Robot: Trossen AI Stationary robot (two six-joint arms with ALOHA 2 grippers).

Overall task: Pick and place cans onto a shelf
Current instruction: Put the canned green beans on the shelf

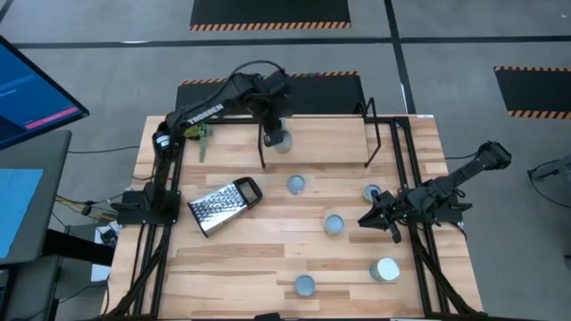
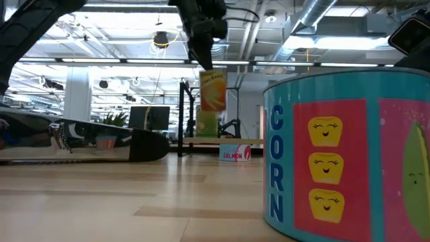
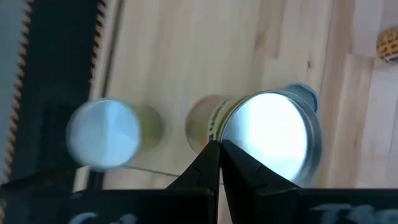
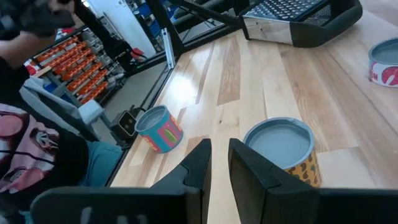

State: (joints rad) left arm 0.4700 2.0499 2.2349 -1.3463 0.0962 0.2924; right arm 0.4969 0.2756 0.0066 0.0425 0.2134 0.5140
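My left gripper (image 1: 271, 132) is shut on the rim of a can (image 1: 282, 141) with an orange-yellow label and holds it in the air over the left end of the shelf (image 1: 330, 138). In the low view the gripper (image 2: 203, 47) hangs this can (image 2: 213, 89) above the shelf board (image 2: 232, 140), where another can (image 2: 207, 125) stands. The left wrist view shows my fingertips (image 3: 219, 155) pinched on the held can's (image 3: 273, 134) rim, with a second can (image 3: 106, 134) beside it. My right gripper (image 1: 379, 219) waits at the table's right, nearly shut and empty.
Several cans stand loose on the table (image 1: 232, 259): one (image 1: 296, 185), one (image 1: 372, 193), one (image 1: 334, 224) and others nearer the front. A metal grater (image 1: 223, 207) lies at the left. A corn can (image 2: 349, 154) fills the low view's right. A person (image 4: 31, 155) sits beyond the table.
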